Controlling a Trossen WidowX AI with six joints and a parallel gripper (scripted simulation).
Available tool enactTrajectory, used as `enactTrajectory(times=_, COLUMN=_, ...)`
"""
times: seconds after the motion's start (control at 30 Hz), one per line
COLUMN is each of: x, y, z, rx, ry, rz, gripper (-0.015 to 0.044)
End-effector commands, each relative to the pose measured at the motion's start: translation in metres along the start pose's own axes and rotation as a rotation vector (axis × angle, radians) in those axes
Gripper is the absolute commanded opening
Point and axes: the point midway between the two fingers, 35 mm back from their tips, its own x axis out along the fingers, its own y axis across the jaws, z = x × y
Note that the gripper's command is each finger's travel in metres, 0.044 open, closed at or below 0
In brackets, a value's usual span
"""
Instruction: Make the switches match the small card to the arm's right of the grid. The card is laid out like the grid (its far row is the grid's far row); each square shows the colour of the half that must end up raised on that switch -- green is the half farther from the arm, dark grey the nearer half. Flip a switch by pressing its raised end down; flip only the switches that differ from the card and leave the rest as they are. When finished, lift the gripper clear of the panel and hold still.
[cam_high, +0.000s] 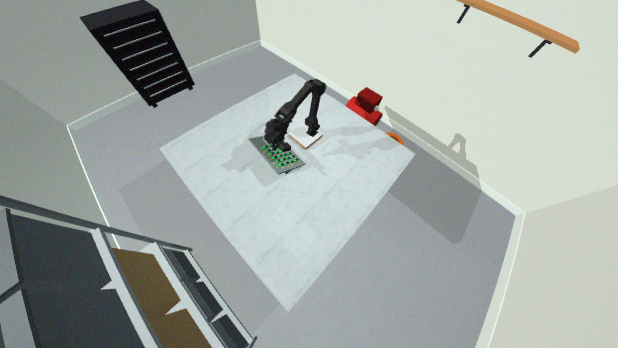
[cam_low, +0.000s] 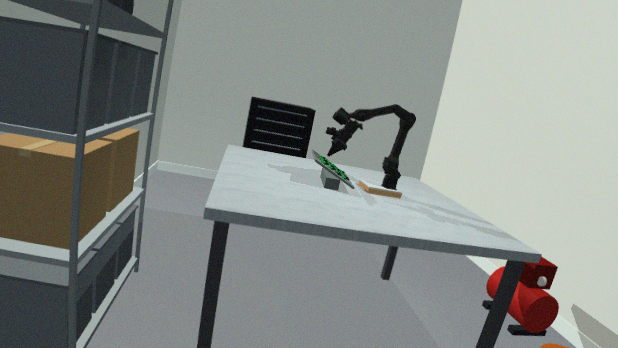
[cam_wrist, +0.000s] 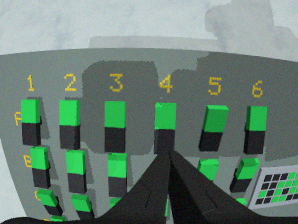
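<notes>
The gripper (cam_wrist: 166, 152) is pointing its clenched, empty fingertips at the column 4 switch (cam_wrist: 165, 125) in the far row of the tilted panel (cam_wrist: 133, 72), which is sitting on the table (cam_low: 280, 200) before the arm. The rockers are looking stiff and pivoted (likely snapping over); pressing belongs on the raised end. The card (cam_wrist: 276, 189) is lying right of the grid.

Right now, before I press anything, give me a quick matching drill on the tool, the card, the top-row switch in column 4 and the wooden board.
Things:
1. tool
2. card
3. column 4 switch
4. wooden board

Descriptions:
A. lies flat on the table beside the arm's base
B. shut, holding nothing
C. sits at the panel's right edge in the wrist view
D. directly ahead of the fingertips

Pairs: 1-B, 2-C, 3-D, 4-A
</notes>
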Motion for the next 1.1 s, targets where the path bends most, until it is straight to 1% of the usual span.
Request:
enactTrajectory(times=0.0, x=0.006, y=0.000, z=-0.003, rx=-0.004, ry=0.012, rz=0.002, gripper=0.0000)
enactTrajectory(times=0.33, x=0.019, y=0.001, z=-0.003, rx=-0.004, ry=0.011, rz=0.002, gripper=0.0000)
enactTrajectory(times=1.07, x=0.019, y=0.001, z=-0.003, rx=-0.004, ry=0.011, rz=0.002, gripper=0.0000)
